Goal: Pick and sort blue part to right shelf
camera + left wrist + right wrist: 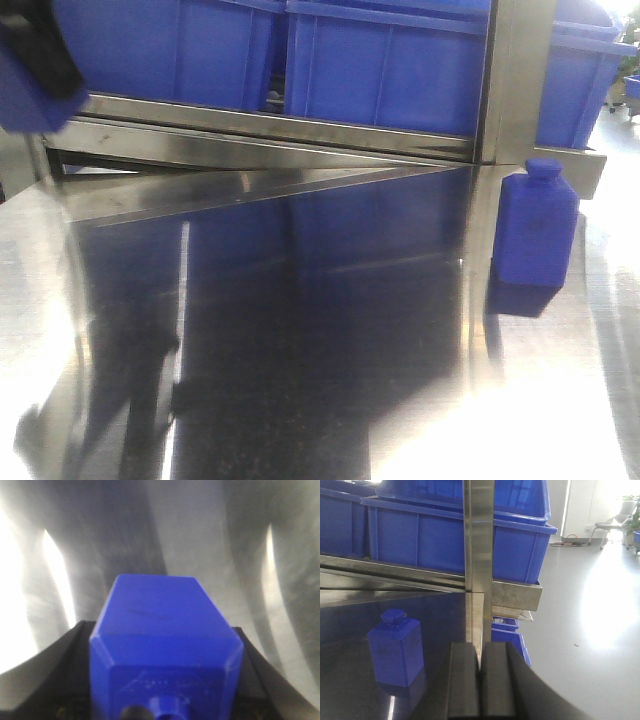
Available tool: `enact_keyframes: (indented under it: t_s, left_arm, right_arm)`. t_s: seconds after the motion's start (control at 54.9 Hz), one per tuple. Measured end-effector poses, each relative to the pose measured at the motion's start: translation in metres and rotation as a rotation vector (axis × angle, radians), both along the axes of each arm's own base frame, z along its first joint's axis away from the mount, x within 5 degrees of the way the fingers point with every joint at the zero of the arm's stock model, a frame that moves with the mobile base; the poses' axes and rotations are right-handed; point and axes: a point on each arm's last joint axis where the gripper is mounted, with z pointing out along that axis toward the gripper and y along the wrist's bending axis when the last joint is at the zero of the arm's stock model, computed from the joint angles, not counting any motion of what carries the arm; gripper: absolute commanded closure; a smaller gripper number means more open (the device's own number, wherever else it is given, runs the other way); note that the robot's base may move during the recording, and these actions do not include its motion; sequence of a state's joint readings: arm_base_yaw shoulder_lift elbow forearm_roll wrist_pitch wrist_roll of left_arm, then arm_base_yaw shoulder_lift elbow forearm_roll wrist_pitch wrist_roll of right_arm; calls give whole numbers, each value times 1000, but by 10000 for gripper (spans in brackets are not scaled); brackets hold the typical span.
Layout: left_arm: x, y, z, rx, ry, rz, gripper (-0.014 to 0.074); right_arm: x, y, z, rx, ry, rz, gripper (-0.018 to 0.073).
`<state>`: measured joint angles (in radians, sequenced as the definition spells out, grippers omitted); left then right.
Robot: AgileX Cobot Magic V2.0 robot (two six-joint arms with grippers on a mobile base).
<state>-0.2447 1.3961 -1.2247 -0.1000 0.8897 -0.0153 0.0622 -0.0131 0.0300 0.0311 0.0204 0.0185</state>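
My left gripper [162,630] is shut on a blue bottle-shaped part [160,610] and holds it above the steel table; both show blurred at the top left of the front view, gripper [45,55] and part [25,105]. A second blue part [535,235] stands upright on the table by the shelf post [512,80]. The right shelf has a steel front rail [270,125] and blue crates [390,60]. My right gripper [481,652] is shut and empty, right of the standing part [395,647] and facing the post [479,555].
The shiny steel table [300,350] reflects the crates. Beyond its right edge lies grey floor [590,630], with a small blue bin [512,642] low under the shelf and a chair [615,525] far back.
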Motion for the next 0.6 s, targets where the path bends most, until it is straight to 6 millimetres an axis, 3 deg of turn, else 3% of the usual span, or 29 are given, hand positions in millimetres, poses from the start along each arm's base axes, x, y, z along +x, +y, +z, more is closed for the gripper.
enact_keyframes:
  t_s: [0.2,0.437,0.546,0.601]
  left_arm:
    - [-55,18,15,-10,-222,9,303]
    - [-114,33,10,-62,-443,24,303]
    - [-134,38,3,-81,-516,29,303]
    - [-145,41,0,-91,-553,31,303]
  right_arm:
    - [0,0,1,0,-4,0,510]
    - [-5,0,34,-1,11,4,506]
    - [-2,0,51,-6,85,7,433]
    - [2,1,63,-9,128,8,335]
